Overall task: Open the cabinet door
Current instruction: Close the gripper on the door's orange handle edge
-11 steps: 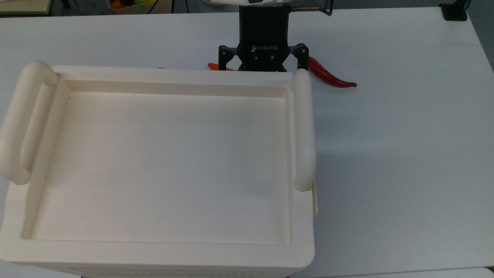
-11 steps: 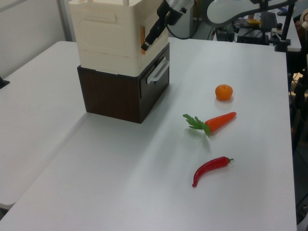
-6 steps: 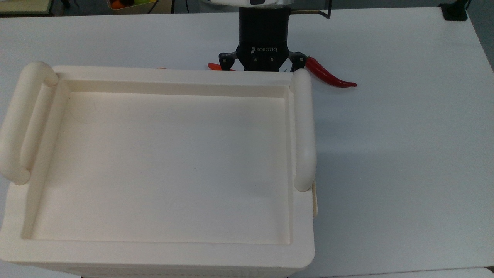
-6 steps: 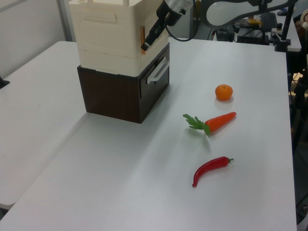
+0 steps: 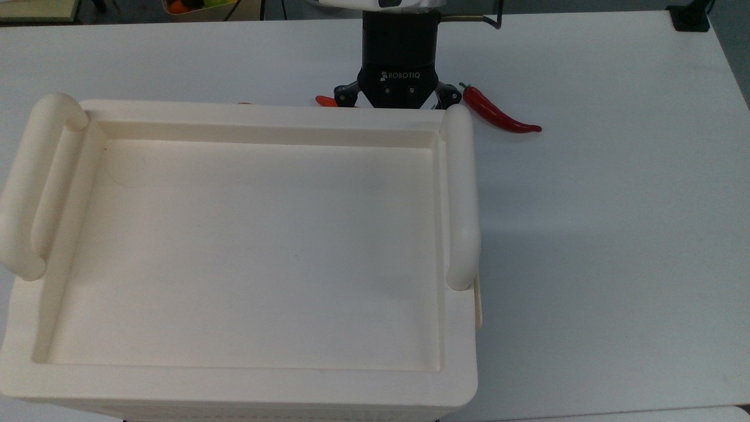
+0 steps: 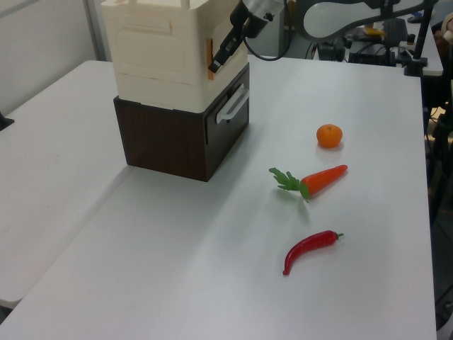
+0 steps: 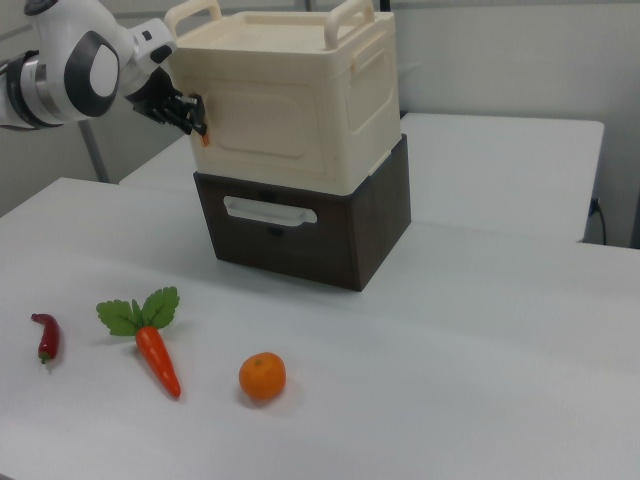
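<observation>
The cabinet is a large cream box with a recessed top and two tube handles, standing on a dark base. Its cabinet door is the moulded panel on the face over the drawer, and it lies flush with that face. My gripper is at the door's edge on the right view's left, beside a small orange tab. The fingers are drawn together on that edge. In the top view the gripper sits behind the cabinet's far rim, fingertips hidden. The left view has the gripper against the cabinet's right face.
A dark brown drawer unit with a white handle carries the cabinet. On the white table lie a red chilli, a carrot and an orange, all apart from the cabinet.
In the top view the gripper's finger links have drawn inward, from spread wide to close against its body. The door has not swung out.
</observation>
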You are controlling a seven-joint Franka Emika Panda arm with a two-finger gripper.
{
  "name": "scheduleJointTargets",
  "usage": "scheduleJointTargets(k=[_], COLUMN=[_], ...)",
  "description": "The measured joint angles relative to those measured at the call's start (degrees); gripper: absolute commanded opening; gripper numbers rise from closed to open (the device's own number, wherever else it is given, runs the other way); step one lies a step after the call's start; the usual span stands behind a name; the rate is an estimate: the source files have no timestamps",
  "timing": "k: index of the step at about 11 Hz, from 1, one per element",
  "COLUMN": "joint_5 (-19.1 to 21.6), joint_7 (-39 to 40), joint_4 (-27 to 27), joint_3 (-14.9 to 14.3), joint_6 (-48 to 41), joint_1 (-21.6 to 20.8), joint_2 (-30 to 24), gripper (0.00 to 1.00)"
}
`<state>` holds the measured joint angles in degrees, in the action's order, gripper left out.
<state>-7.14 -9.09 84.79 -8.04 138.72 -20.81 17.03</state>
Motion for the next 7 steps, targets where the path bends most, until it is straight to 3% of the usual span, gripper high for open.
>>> scheduleJointTargets(k=[5, 7], joint_5=[-4.1, -4.1], joint_7=[-5.0, -5.3], joint_4=[0.0, 0.0], joint_3=[0.0, 0.0], joint_6=[0.3, 0.4], joint_1=[0.0, 0.0], joint_2=[0.1, 0.1], gripper=[0.31, 0.16])
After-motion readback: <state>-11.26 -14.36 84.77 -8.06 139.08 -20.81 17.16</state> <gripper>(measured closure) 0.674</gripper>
